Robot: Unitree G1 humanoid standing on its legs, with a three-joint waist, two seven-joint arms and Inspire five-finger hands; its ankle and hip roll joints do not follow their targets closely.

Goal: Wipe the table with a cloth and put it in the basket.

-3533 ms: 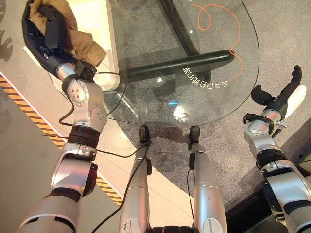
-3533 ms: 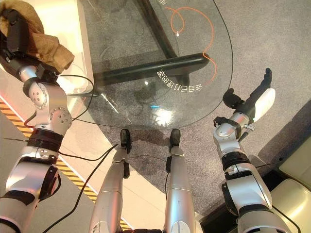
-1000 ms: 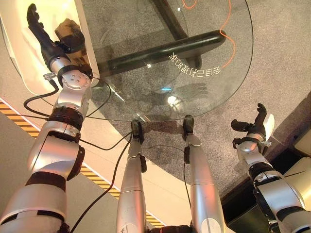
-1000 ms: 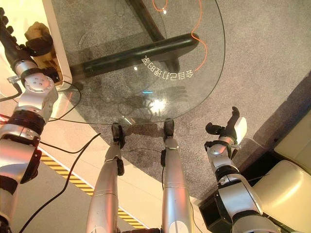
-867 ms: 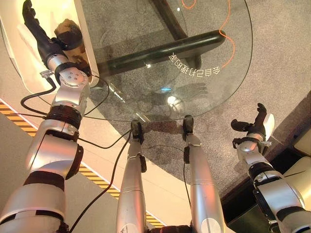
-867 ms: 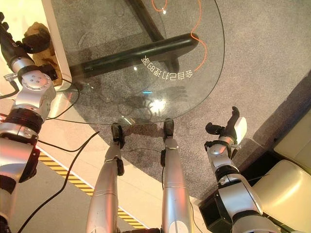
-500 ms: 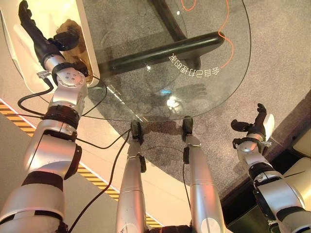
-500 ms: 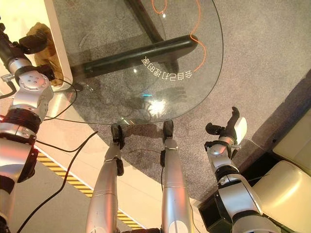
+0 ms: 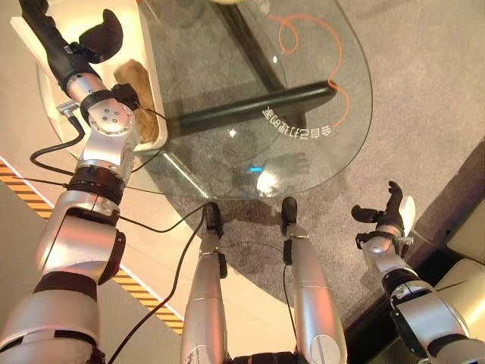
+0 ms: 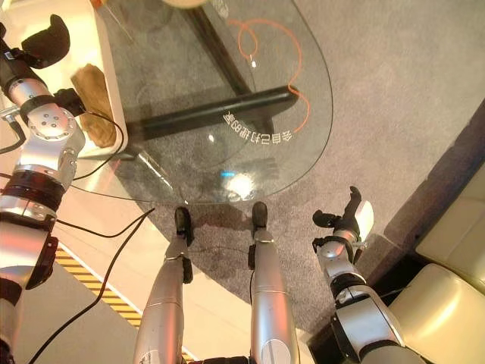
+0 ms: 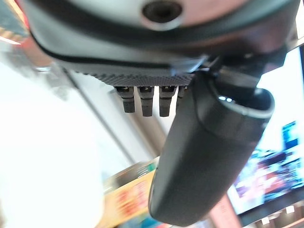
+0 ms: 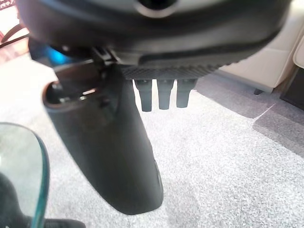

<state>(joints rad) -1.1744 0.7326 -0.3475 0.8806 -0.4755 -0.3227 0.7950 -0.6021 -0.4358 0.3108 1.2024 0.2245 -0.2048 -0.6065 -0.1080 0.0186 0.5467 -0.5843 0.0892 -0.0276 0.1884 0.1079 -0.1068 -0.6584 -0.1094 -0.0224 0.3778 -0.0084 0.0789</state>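
Nearest, the right hand [image 9: 388, 214] hangs beside the glass worktop [image 9: 303, 91], fingers relaxed and holding nothing. Farther, the left hand [image 9: 57, 45] is spread above the white basket [image 9: 148, 68], empty. Inside the basket lies the brown cloth [image 9: 140, 106], its long axis running near to far.

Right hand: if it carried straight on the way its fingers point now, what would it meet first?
Probably nothing. The right hand, open and off the glass table's edge, points out over grey carpet, and that way looks free, though depth is unclear.
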